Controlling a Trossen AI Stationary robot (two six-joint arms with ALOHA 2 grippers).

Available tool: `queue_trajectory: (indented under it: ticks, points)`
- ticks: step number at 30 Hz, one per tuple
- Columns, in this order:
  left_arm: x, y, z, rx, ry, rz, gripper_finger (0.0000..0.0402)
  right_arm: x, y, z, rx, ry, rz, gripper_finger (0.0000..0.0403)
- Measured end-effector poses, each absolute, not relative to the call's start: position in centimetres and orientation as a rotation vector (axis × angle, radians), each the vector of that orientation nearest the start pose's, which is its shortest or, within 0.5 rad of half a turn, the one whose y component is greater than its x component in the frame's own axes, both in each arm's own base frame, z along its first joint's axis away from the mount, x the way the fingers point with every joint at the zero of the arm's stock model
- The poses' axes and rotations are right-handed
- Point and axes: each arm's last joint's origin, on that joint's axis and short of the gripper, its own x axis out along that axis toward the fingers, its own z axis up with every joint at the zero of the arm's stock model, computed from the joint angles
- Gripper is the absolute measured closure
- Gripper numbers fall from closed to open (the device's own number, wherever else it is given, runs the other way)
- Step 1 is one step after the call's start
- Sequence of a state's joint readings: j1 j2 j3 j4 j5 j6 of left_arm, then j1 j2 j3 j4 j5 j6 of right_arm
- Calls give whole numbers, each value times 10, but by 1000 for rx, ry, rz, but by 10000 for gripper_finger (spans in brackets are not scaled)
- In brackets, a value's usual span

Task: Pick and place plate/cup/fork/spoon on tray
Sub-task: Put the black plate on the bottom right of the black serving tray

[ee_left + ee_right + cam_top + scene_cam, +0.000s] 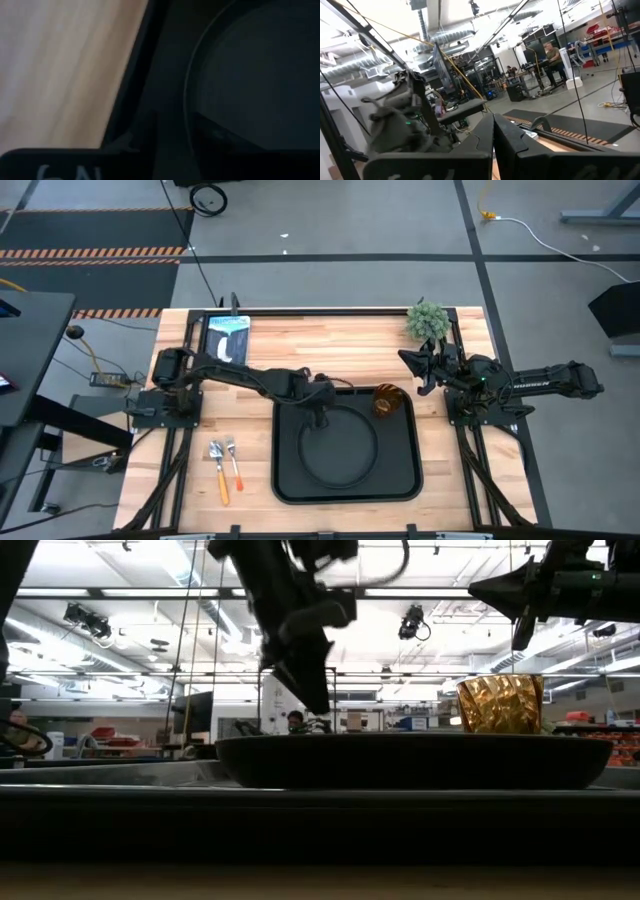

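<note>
Steel cutlery: spoon (218, 471) and fork (234, 462) lie side by side on the table left of the tray (410, 480), long axes near-to-far.
Left gripper (320, 417): over the plate (340, 448) rim's far-left; opening cannot be told; nearer arm.
Cup (386, 400): tray's far-right corner.
Right gripper (420, 370): parked far right, fingers together.

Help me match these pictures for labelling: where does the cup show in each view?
High view: the cup stands in the tray's far right corner.
Low view: right of centre, above the tray's rim.
Left wrist view: not in it.
Right wrist view: not in it.
Shared landmark: the tray, also in the left wrist view.
</note>
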State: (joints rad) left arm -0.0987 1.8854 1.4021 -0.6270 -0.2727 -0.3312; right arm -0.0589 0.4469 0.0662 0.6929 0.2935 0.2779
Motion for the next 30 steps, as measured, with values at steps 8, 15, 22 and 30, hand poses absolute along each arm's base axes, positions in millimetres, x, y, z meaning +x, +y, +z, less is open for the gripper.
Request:
queue_trajectory:
  ticks: [8, 15, 22, 30]
  points:
    - [355, -69, 227, 63, 1116, 408, 281, 122, -16, 210, 327, -348, -302, 392]
    - [328, -103, 230, 74, 1161, 497, 284, 123, -13, 210, 326, -342, -276, 392]
    - [308, -133, 229, -75, 1135, 613, 322, 123, -10, 210, 294, -330, -237, 392]
    - [312, -141, 215, -296, 1024, 797, 367, 123, -8, 211, 235, -328, -170, 392]
